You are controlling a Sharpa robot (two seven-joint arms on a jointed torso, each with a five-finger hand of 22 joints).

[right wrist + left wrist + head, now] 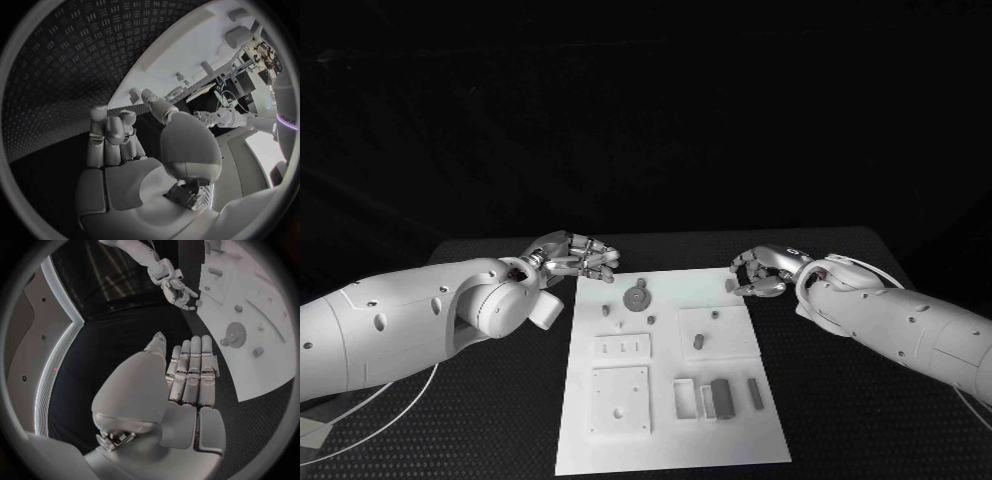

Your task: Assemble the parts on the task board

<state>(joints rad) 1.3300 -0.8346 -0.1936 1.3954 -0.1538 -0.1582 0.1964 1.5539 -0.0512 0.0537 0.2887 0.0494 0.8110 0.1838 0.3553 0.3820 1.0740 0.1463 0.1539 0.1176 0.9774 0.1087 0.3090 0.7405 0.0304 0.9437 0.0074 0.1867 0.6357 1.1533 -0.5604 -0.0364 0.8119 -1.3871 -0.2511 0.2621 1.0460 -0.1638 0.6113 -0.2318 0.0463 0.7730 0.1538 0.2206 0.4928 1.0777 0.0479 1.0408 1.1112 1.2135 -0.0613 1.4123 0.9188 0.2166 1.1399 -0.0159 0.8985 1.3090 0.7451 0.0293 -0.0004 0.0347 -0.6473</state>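
Between the two hands, the task board (668,370) lies lengthwise toward the robot. Left hand (574,257) and right hand (762,272) flank its far corners, apparently empty with fingers loosely curled; the round part (638,297) sits nearer the left.

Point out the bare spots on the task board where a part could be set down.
The task board is bare along its near edge, below the square plate and the upright blocks. A smaller gap lies right of the round disc. Its middle is crowded. Both the left hand and right hand flank the far corners.
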